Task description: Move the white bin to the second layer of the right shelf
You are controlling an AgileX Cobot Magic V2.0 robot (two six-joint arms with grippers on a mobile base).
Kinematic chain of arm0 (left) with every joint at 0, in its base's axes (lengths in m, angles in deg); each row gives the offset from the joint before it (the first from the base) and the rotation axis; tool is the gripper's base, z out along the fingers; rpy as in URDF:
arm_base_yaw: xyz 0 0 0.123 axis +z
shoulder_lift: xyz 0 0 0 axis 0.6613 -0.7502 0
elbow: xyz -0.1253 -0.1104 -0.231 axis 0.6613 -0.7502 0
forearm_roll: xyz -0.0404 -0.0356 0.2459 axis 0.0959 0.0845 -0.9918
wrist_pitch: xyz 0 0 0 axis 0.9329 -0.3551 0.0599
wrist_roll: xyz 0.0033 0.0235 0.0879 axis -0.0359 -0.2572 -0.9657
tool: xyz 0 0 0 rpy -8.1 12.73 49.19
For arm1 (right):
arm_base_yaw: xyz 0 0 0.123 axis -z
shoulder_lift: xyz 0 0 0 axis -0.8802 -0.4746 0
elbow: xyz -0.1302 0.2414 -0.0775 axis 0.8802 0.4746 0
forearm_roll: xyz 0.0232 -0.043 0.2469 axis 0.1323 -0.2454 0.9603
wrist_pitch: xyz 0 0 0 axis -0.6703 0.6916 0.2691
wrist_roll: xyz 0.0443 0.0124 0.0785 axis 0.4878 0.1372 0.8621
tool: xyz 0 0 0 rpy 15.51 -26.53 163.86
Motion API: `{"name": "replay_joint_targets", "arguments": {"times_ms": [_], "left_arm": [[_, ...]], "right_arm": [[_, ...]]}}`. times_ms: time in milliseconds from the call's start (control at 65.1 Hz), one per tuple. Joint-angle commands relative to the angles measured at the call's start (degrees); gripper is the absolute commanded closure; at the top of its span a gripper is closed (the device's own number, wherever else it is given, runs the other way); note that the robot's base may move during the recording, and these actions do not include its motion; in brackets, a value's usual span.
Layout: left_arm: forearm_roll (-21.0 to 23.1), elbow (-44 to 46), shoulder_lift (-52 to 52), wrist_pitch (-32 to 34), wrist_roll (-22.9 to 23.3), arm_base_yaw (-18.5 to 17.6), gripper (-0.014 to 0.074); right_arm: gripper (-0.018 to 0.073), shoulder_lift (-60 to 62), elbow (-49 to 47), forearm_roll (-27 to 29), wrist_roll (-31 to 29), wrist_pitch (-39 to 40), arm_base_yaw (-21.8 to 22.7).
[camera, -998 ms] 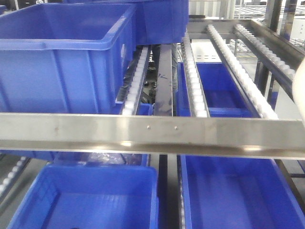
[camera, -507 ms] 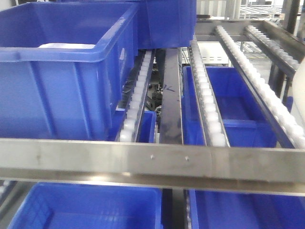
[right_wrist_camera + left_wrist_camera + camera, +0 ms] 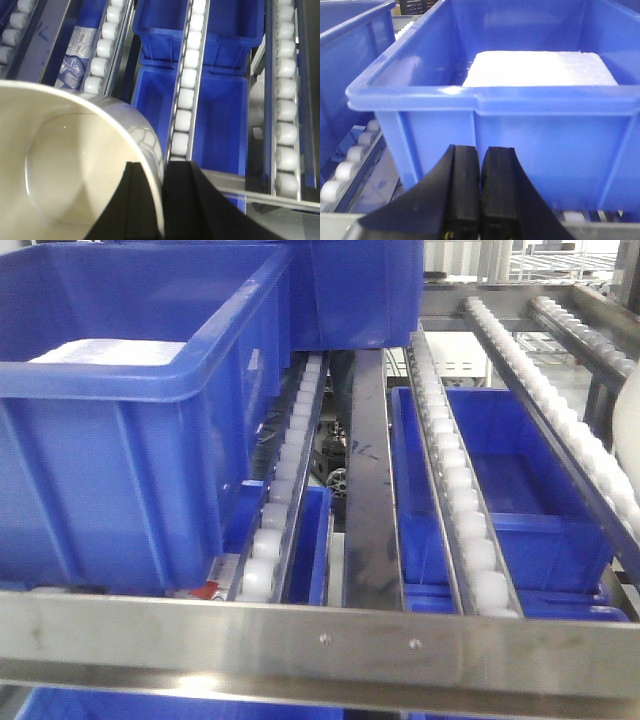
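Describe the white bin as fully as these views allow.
The white bin looks like glossy cream-white plastic, with a curved rim and smooth plain walls running down to a rounded, empty base. Only part of it shows in the right wrist view. The right tool is clamped on its rim, one finger inside and one outside. It hangs above the roller lanes and blue crates. A pale sliver at the front view's right edge may be its wall.

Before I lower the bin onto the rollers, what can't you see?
- White bin: base and outer walls cut off, right wrist view; only a blurred sliver at the front view's right edge.
- Right gripper: jaws pinch the rim; lower parts of the fingers cropped.
- Blue crate: contents overexposed white, left wrist view.
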State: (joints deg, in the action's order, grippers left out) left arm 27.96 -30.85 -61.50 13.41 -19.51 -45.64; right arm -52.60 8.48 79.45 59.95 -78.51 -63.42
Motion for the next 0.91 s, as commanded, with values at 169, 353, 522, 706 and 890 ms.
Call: {"name": "replay_joint_targets", "arguments": {"times_ms": [169,353,522,706,890], "left_arm": [[0.00,-2.11,0.92,4.98,0.17,-0.33,0.0512],[0.00,-2.11,0.92,4.98,0.17,-0.33,0.0512],[0.00,-2.11,0.92,4.98,0.17,-0.33,0.0512],[0.00,-2.11,0.92,4.98,0.17,-0.33,0.0512],[0.00,-2.11,0.92,4.98,0.17,-0.33,0.0512]], "right_arm": [[0.0511,-0.10,-1.63,0.28,-0.26,4.99,0.45],[0.0511,-0.10,-1.63,0.28,-0.26,4.99,0.45],[0.0511,-0.10,-1.63,0.28,-0.26,4.99,0.45],[0.0511,-0.10,-1.63,0.28,-0.26,5.05,0.45],[0.0511,-0.10,-1.63,0.36,-0.26,5.04,0.45]]}}
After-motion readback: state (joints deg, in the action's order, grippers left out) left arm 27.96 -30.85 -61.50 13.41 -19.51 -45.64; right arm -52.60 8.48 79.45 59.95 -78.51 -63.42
